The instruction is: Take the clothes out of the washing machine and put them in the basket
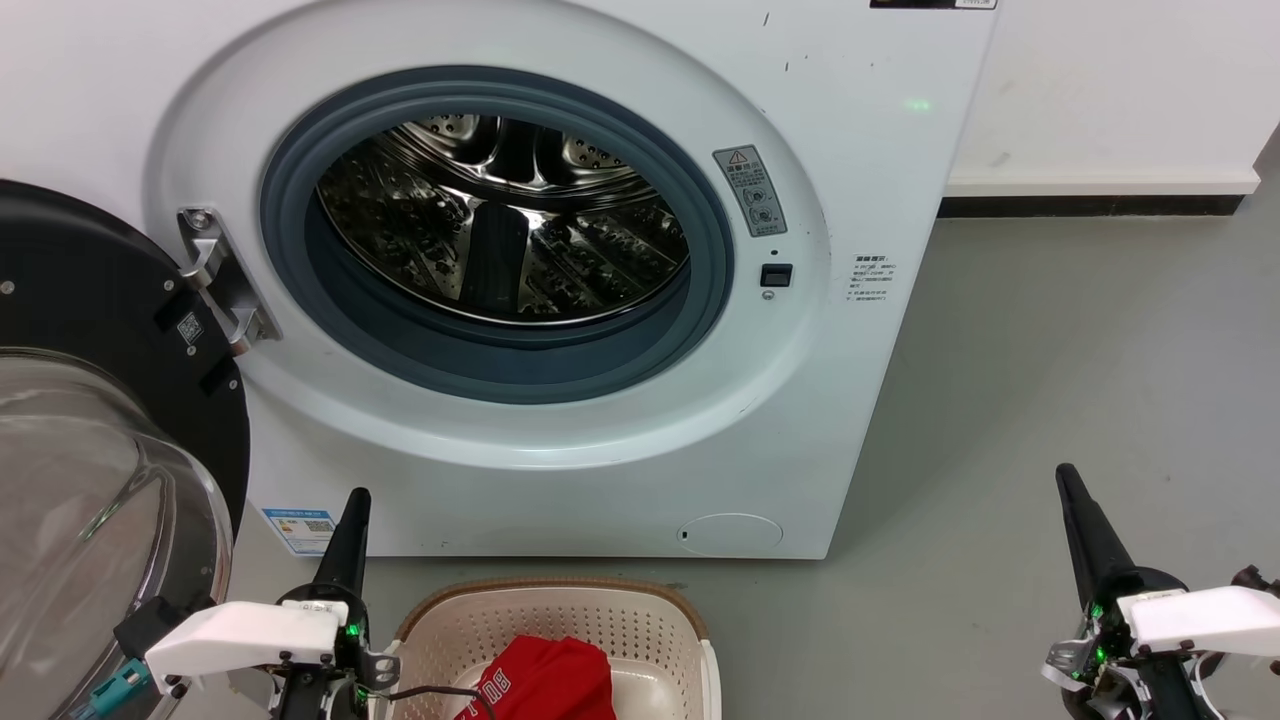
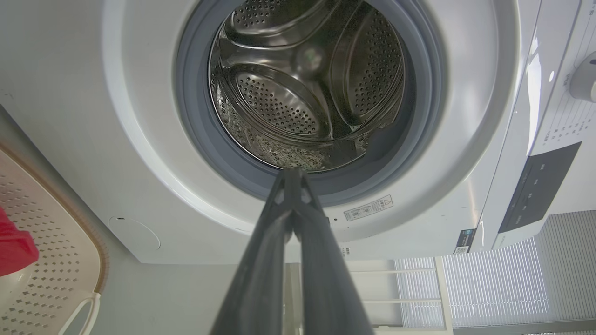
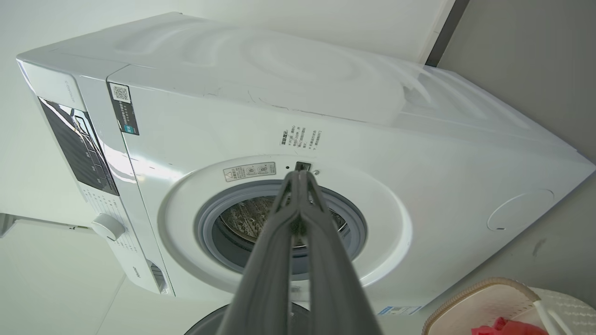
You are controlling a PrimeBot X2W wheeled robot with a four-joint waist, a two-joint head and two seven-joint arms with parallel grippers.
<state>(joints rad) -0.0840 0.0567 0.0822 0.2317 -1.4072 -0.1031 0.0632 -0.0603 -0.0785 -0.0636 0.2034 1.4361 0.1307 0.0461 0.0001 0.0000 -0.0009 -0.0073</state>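
Observation:
The white washing machine (image 1: pixel 560 300) stands in front of me with its door swung open to the left, and its steel drum (image 1: pixel 505 215) holds nothing I can see. The red clothes (image 1: pixel 545 680) lie inside the cream basket (image 1: pixel 640 610) on the floor just below the machine. My left gripper (image 1: pixel 355 500) is shut and empty, just left of the basket. My right gripper (image 1: pixel 1068 478) is shut and empty, far to the right over the floor. The left wrist view shows the drum (image 2: pixel 307 83) and the clothes (image 2: pixel 16 249) in the basket (image 2: pixel 60 260). The right wrist view shows the machine (image 3: pixel 288 153) and basket (image 3: pixel 484 302).
The open glass door (image 1: pixel 90 480) with its black rim juts out at the left, close to my left arm. Grey floor (image 1: pixel 1080 360) spreads to the right of the machine, up to a white wall with a dark skirting.

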